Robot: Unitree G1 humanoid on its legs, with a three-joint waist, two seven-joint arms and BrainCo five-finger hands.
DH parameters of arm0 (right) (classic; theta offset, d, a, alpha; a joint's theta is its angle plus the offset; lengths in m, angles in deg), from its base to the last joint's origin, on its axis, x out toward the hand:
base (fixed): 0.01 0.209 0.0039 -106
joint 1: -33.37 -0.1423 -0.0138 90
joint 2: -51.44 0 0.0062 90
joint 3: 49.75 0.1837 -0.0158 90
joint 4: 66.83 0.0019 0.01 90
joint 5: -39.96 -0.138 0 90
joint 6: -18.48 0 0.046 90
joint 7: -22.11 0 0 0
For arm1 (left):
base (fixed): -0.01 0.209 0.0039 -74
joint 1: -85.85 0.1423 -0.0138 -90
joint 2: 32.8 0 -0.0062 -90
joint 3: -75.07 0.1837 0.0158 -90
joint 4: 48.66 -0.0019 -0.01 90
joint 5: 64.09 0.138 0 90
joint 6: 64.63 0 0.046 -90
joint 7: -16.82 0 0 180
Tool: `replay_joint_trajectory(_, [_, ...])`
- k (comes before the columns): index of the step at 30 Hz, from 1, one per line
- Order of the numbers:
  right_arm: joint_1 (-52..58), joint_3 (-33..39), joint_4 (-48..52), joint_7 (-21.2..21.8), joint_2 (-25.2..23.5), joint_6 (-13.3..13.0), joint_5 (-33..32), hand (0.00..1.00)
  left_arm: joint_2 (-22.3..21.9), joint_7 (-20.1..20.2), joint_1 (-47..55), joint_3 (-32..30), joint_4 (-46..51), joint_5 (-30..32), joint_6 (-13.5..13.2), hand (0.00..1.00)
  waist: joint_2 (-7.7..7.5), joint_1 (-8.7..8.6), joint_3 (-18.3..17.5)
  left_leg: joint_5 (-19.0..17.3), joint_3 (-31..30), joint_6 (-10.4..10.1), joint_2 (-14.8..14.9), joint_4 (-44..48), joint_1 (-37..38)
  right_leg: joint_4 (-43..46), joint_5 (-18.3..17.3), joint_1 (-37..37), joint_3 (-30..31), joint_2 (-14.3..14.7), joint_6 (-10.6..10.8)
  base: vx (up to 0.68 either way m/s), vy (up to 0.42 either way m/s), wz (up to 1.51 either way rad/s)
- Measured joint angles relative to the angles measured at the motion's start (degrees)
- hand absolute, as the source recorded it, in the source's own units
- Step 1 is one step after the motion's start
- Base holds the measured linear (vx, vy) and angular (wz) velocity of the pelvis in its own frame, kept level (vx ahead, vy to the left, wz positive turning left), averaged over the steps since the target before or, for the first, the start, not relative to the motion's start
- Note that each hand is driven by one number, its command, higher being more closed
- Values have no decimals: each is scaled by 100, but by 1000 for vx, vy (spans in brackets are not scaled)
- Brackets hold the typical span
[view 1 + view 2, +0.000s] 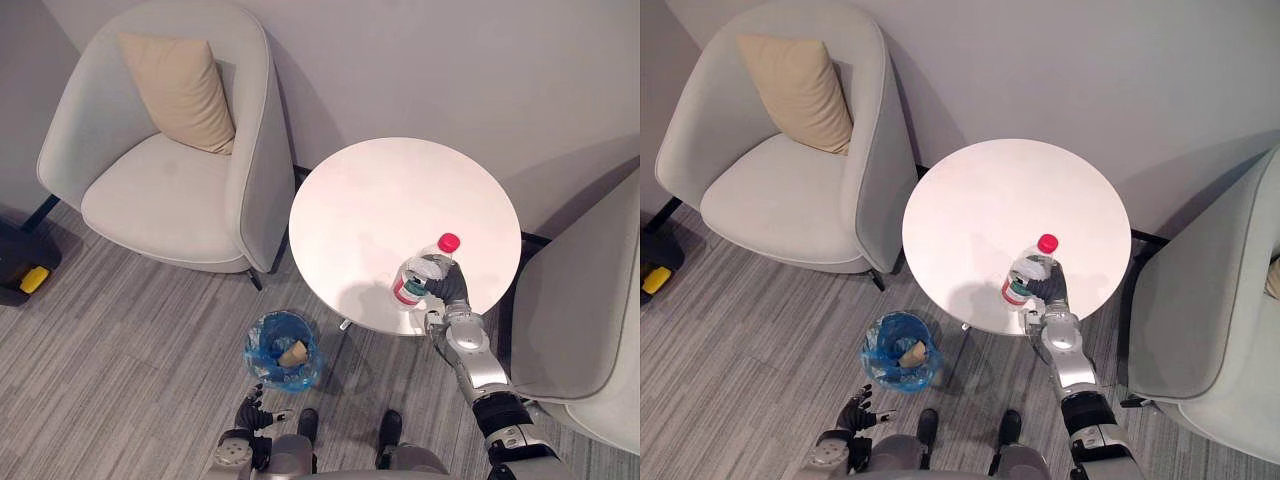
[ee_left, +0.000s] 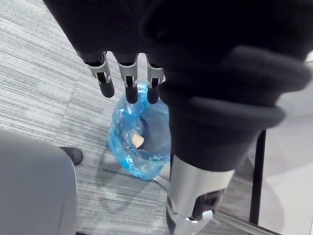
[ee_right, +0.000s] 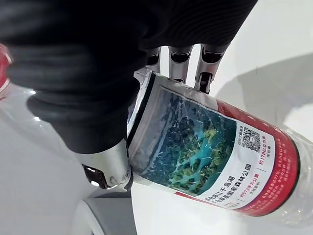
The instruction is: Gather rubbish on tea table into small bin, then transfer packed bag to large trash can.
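Observation:
A clear plastic bottle [image 1: 420, 272] with a red cap and a red-edged label stands at the near edge of the round white tea table [image 1: 390, 200]. My right hand [image 1: 447, 287] is wrapped round it, fingers [image 3: 205, 66] curled over the label [image 3: 205, 152]. The small bin [image 1: 283, 350] with a blue bag stands on the floor left of the table's foot, a brown scrap [image 2: 138, 141] inside it. My left hand [image 1: 252, 410] hangs low beside the bin, its fingers [image 2: 128, 83] straight and holding nothing.
A grey armchair [image 1: 160, 150] with a beige cushion [image 1: 180, 90] stands at the left, and another grey armchair [image 1: 590, 340] at the right. A black and yellow object [image 1: 25, 268] sits at the far left on the grey carpet.

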Motion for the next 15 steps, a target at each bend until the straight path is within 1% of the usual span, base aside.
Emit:
replay_joint_trajectory(3, [11, 4, 202, 14, 30, 11, 1, 100, -7, 80, 284, 110, 513, 7, -15, 0, 1, 0, 0, 1, -5, 0, -4, -1, -3, -10, 0, 6, -7, -4, 0, 0, 0, 0])
replay_joint_trajectory(6, [215, 60, 1024, 25, 128, 4, 2, 100, -15, 89, 364, 99, 626, 11, -10, 0, 3, -11, 1, 42, -34, -40, -5, -10, -7, -17, 1, 20, -33, -7, 0, -16, -3, 5])
replay_joint_trajectory(7, [311, 120, 1375, 70, 129, -21, 2, 100, -15, 116, 365, 93, 626, 13, -10, 0, 4, -12, 1, 50, -35, -41, -1, -8, -6, -17, 1, 22, -33, -4, -1, 0, 0, 0])
replay_joint_trajectory(9, [431, 155, 1773, 104, 129, -55, 3, 100, -15, 171, 365, 85, 613, 18, -9, 0, 3, -24, 0, 51, -32, -41, 11, -6, 9, -16, 2, 36, -24, 10, -3, -33, -10, -2])
replay_joint_trajectory(10, [568, 171, 1995, 111, 127, -121, 5, 100, -20, 176, 364, 81, 610, 18, -9, 0, 3, -23, 0, 51, -27, -42, 16, -6, 35, -17, 3, 61, -16, 15, -4, -43, -9, -3])
replay_joint_trajectory(15, [1100, 169, 2598, 251, 95, -251, 20, 100, -51, 172, 358, 32, 482, 19, -16, 0, 1, -51, -5, 50, 34, -42, 26, -23, 172, -29, 25, 159, 44, 25, -20, -47, 3, -6])
